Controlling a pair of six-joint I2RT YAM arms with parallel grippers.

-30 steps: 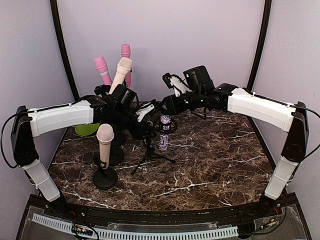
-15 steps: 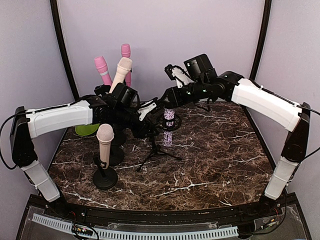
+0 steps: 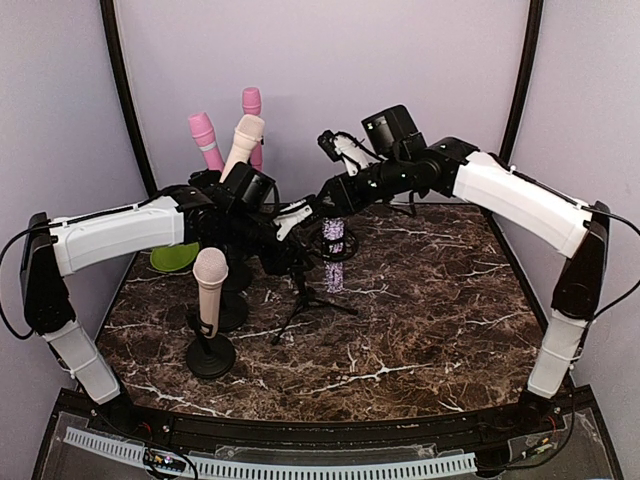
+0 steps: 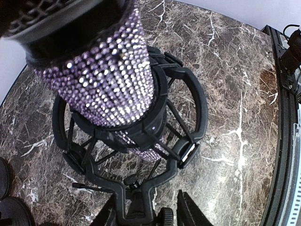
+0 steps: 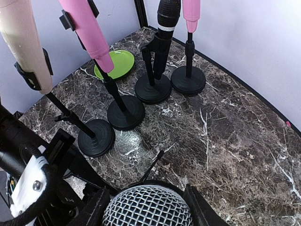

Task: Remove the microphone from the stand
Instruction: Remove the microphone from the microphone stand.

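Pinching the mesh head of a purple rhinestone microphone (image 5: pixel 148 209) from both sides, the right fingers (image 3: pixel 328 207) hold it upright over the middle of the marble desk (image 3: pixel 430 310). Its glittering barrel is seated through the ring of the black shock mount (image 4: pixel 190 113), not yet out of it. The left fingers (image 3: pixel 296 260) reach in from the opposite side and clamp the post of the tripod stand (image 3: pixel 305 300) just under that mount, one finger pressed to each side. The stand's thin legs splay over the desk below.

To the left, a beige microphone (image 3: pixel 210 285) stands on a round black base nearest the arms. Behind it, a second beige microphone (image 3: pixel 244 140), a pink microphone (image 3: pixel 204 135), a taller pink microphone (image 3: pixel 251 103) and a black microphone (image 5: pixel 168 14) each lean in their own round-based holders. A green plate (image 5: pixel 115 63) lies in the far left corner, beside those bases.
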